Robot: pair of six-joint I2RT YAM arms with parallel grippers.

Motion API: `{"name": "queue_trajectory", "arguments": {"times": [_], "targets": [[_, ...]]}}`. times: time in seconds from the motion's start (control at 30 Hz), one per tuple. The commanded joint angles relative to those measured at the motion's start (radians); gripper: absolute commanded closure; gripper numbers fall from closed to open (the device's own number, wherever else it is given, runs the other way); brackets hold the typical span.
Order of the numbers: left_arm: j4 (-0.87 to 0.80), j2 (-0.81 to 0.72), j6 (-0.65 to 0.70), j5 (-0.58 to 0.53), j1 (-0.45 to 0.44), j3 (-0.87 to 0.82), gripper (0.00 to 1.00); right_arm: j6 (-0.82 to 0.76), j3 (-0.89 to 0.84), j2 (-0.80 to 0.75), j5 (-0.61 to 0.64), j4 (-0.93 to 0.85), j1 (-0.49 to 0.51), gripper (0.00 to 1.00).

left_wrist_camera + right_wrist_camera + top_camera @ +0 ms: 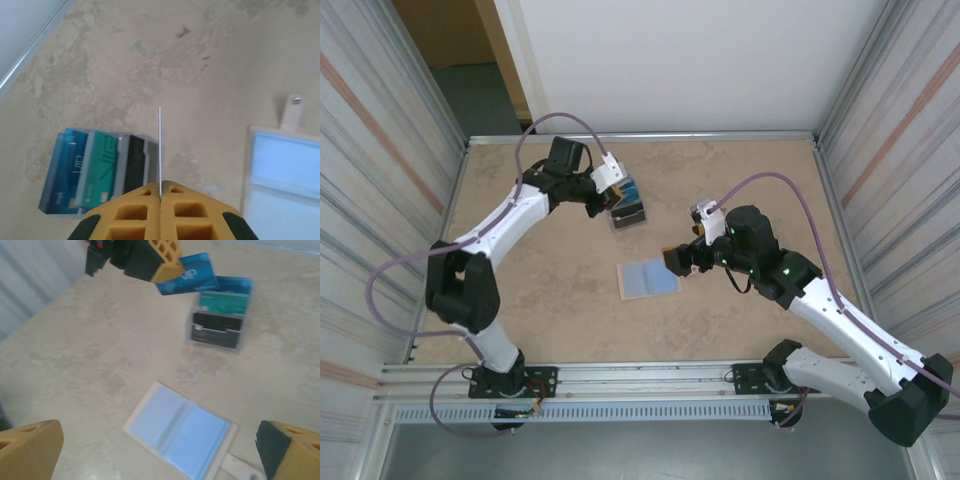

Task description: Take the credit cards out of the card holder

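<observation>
The card holder lies open on the table, pale-blue lining up, its tan tab pointing toward my right arm. My right gripper hovers open high above the table, just past the holder's far edge, and nothing sits between its wide-apart fingers. Farther back, my left gripper is shut on a blue credit card, which looks like a thin edge-on line in the left wrist view. Below it, blue, teal and black credit cards stand in a row in a clear box on the table.
Metal rails edge the tan table, with corrugated walls on both sides and a white wall behind. Bare table lies between the card holder and the row of cards.
</observation>
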Motion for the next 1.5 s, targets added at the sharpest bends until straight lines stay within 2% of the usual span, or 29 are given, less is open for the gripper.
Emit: {"name": "queue_trajectory", "arguments": {"times": [0.0,0.13,0.3,0.63,1.47], "targets": [[0.068,0.048,0.076,-0.013,0.023,0.073,1.00,0.077,0.028,0.014,0.153,-0.002,-0.006,0.01],[0.117,0.131,0.125,-0.056,0.034,0.107,1.00,0.113,0.022,0.025,0.228,-0.002,-0.005,0.01],[0.120,0.224,0.153,-0.057,0.057,0.170,1.00,0.156,0.022,0.023,0.311,-0.007,-0.006,0.01],[0.108,0.319,0.184,-0.041,0.084,0.241,1.00,0.195,-0.003,-0.027,0.380,0.014,-0.006,0.01],[0.019,0.455,0.210,-0.043,0.083,0.334,1.00,0.205,-0.012,-0.065,0.397,-0.005,-0.011,0.01]]}}
